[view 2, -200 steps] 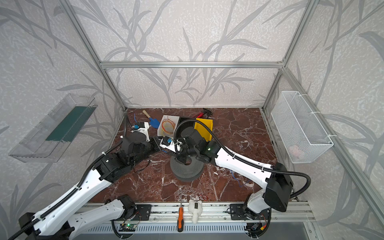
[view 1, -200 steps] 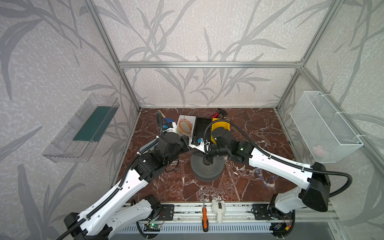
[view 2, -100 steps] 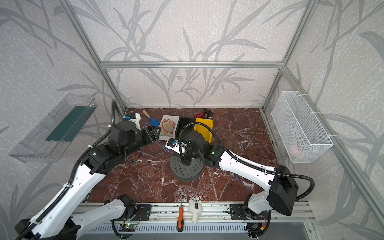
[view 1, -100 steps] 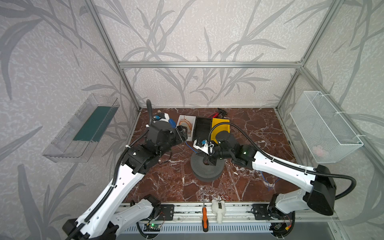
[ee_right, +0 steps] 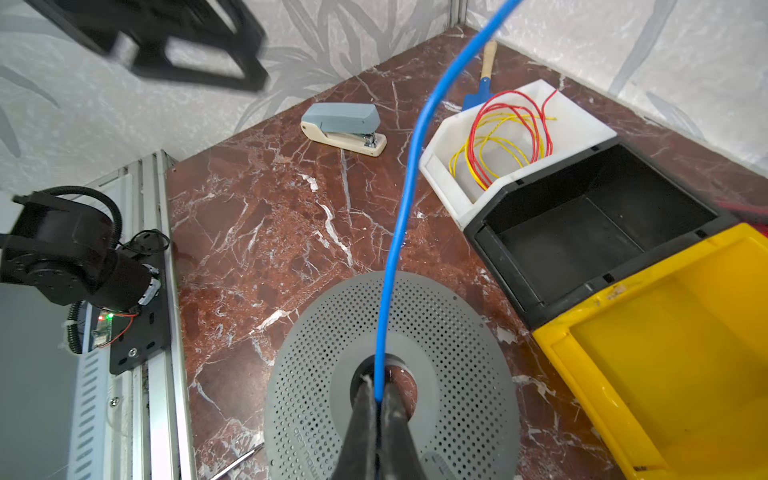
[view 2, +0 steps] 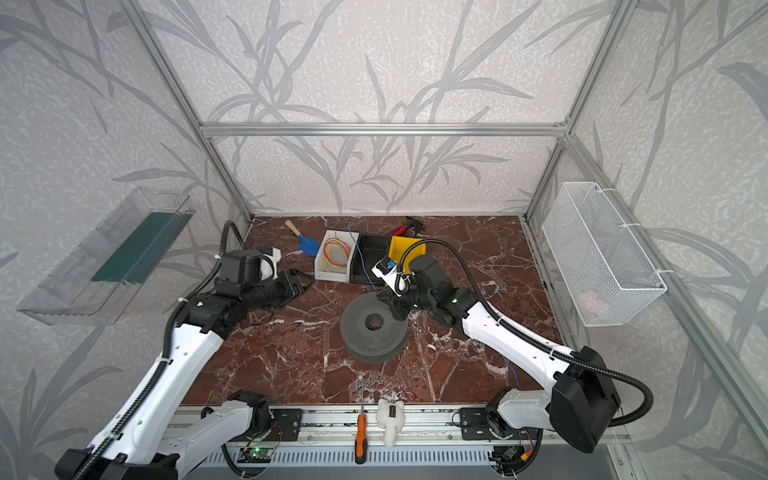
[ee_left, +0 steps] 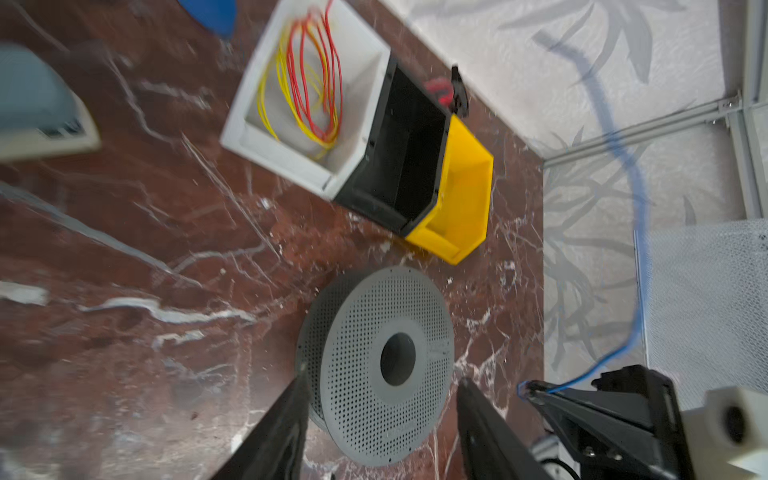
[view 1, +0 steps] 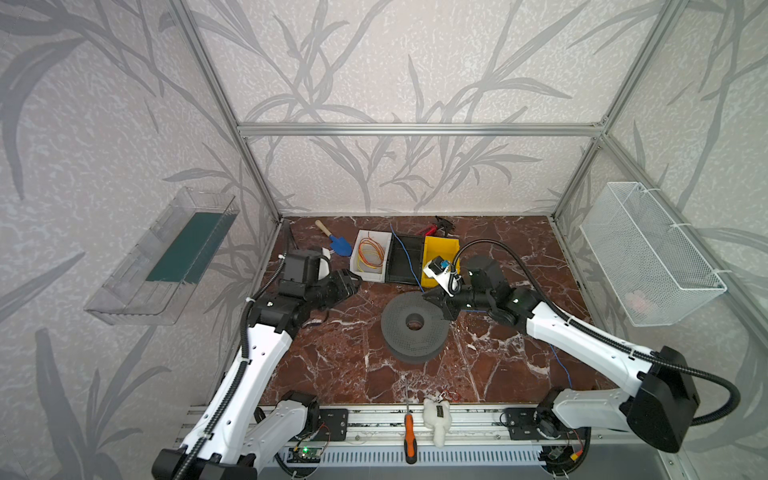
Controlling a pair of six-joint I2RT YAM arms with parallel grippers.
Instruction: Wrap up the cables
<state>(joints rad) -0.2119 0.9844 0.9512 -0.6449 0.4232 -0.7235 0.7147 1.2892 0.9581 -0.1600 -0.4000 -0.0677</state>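
Observation:
The cables are one thin bright-blue wire [ee_right: 409,174]. In both top views it rises from my right gripper [view 1: 428,296] [view 2: 380,296] and runs back over the black bin [view 1: 405,259]. The right gripper [ee_right: 378,399] is shut on this wire above the hole of the grey perforated spool [view 1: 415,322] [ee_right: 457,353], which lies flat on the table. A further stretch of blue wire [view 1: 559,365] trails on the table beside the right arm. My left gripper [view 1: 353,284] [ee_left: 382,382] is open and empty, left of the spool [ee_left: 353,332] and apart from it.
Behind the spool stand a white bin [view 1: 368,277] with red and yellow wires, the black bin and a yellow bin [view 1: 436,249]. A blue trowel [view 1: 338,243] and a stapler [ee_right: 345,126] lie at the back left. A screwdriver [view 1: 409,432] and a white toy [view 1: 436,419] lie on the front rail.
My left gripper has opened, let go of the wire and drawn back to the left, away from the spool. The right gripper stays shut on the wire and has shifted slightly right.

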